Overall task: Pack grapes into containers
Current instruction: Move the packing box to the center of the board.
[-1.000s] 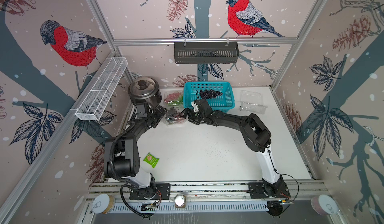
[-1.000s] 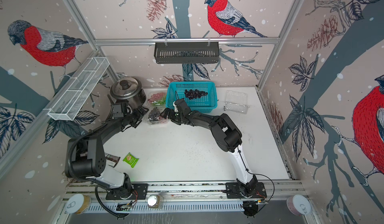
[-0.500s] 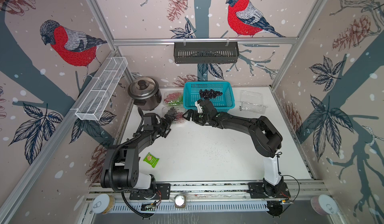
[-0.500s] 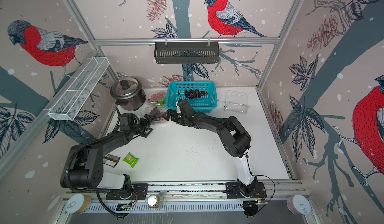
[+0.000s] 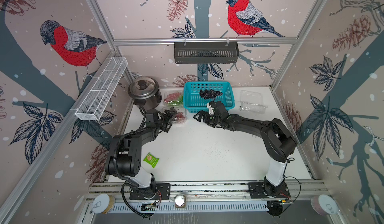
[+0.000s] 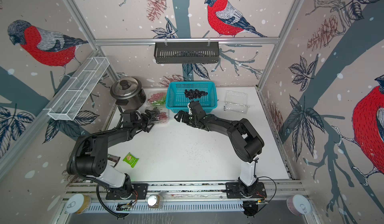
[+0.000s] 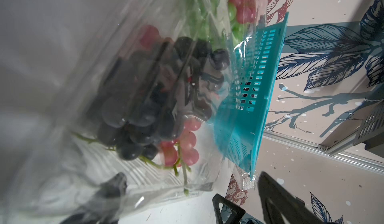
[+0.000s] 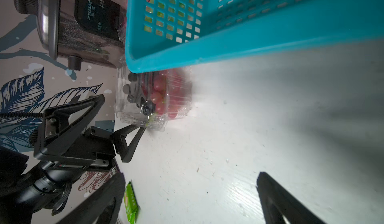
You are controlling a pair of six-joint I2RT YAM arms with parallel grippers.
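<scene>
Left pincer (image 5: 168, 119): jaws spread wide, nothing between them. It sits right at the near edge of a clear clamshell punnet (image 5: 179, 117). In the right wrist view one of its fingers (image 8: 131, 138) reaches the punnet's lip; touching or just short of it, cannot tell. The punnet holds a dark bunch (image 7: 133, 108) and a red bunch (image 7: 187, 142). A lid seems to be down over them, but the blur hides whether it is latched.

Right pincer (image 5: 204, 113): also wide open and empty, hanging over the bare table (image 5: 207, 150) just short of the near wall of the teal basket (image 5: 207, 83). Beyond that wall, inside the basket, a bunch of dark grapes (image 5: 209, 93) lies loose, the only unpacked fruit in sight.

Farther out from the left pincer, past the first punnet, a second punnet (image 5: 173, 97) holds red and green grapes, next to the steel rice cooker (image 5: 144, 92). Well off from the right pincer, on the far side of the basket, a third punnet (image 5: 251, 102) is clear, empty and seemingly open.

Judgement: two punnets are filled and one is left to fill. The step in hand looks like the change-over from the near punnet to the last bunch. The next move calls for the right pincer to rise over the basket wall, drop onto the dark grapes, close gently near the stem and carry them across to the third punnet.
</scene>
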